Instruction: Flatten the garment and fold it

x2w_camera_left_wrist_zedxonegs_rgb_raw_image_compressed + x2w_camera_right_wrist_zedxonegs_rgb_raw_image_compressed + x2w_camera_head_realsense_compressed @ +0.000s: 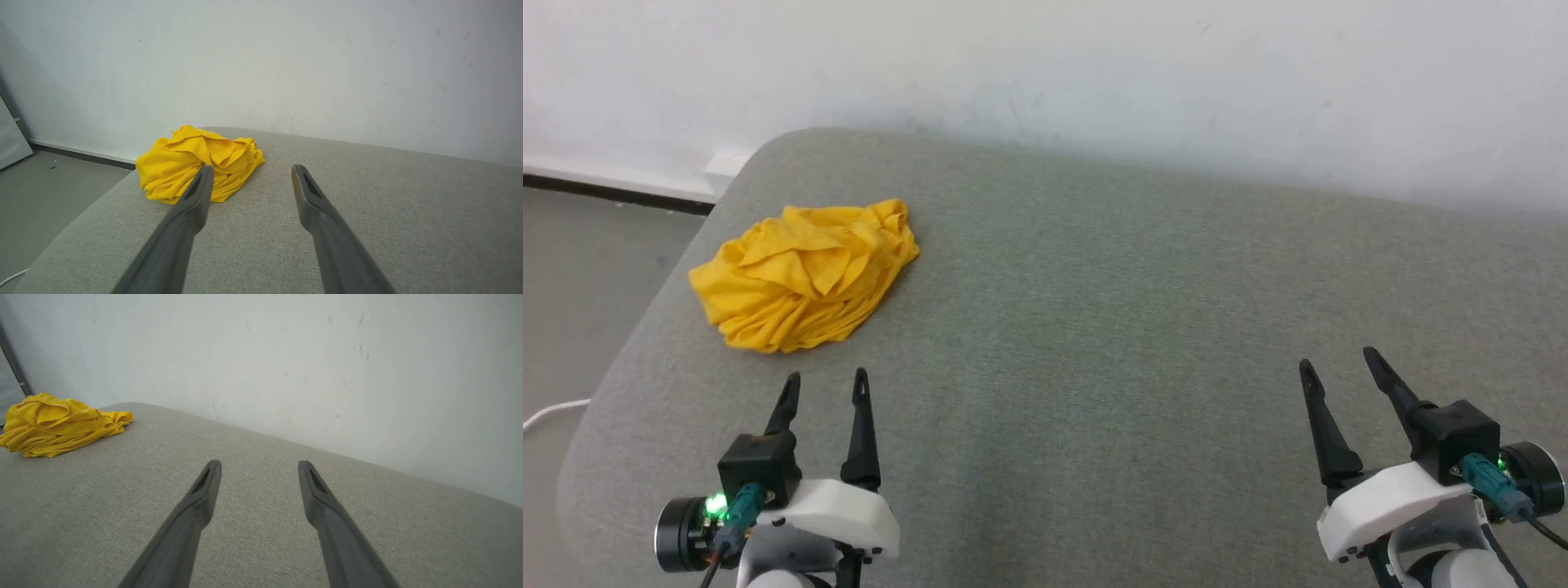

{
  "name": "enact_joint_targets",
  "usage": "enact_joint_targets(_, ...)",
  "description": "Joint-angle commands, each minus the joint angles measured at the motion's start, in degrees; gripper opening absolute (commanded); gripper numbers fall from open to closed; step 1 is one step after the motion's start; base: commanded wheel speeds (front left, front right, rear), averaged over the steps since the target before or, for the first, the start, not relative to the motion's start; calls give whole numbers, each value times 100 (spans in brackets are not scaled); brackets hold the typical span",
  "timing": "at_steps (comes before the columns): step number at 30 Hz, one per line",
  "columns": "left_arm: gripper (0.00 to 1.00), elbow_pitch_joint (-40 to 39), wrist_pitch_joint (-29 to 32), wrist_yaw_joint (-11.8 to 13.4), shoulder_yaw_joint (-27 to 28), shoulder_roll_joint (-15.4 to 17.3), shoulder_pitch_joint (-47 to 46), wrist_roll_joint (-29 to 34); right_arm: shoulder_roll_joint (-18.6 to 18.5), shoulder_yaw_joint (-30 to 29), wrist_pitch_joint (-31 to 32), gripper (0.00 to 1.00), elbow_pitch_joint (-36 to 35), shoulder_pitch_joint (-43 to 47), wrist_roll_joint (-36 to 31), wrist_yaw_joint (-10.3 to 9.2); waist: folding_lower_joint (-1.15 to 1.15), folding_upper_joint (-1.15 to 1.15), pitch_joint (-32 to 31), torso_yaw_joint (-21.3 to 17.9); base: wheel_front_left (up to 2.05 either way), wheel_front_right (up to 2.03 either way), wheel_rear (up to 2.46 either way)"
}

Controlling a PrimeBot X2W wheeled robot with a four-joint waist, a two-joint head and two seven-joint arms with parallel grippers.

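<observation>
The garment (805, 276) is a bright yellow cloth crumpled into a heap near the far left corner of the grey padded surface (1094, 327); no print shows on it. My left gripper (825, 380) hovers open just short of the heap, nothing between its fingers. In the left wrist view the garment (196, 161) lies ahead and slightly left of the left gripper (251, 173). My right gripper (1338, 359) stands open far to the right over bare fabric. The right wrist view has the garment (57, 424) at its left edge, well away from the right gripper (259, 467).
A white wall (1094, 73) runs close behind the padded surface. The surface's rounded left edge (629, 343) drops to a grey floor (580, 278), where a white cable (551, 412) lies.
</observation>
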Motion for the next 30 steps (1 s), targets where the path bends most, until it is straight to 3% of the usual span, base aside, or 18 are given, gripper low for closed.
enact_joint_targets(1,100,29,-62,57,19,7,-77,-66,10,-4,-51,100,30,-28,60,-5,0,0,-2,97,-7,-7,-7)
enact_joint_targets(30,100,143,-410,247,21,-8,-85,-278,17,48,-245,100,97,-44,193,-8,0,1,2,1026,-3,-3,-3)
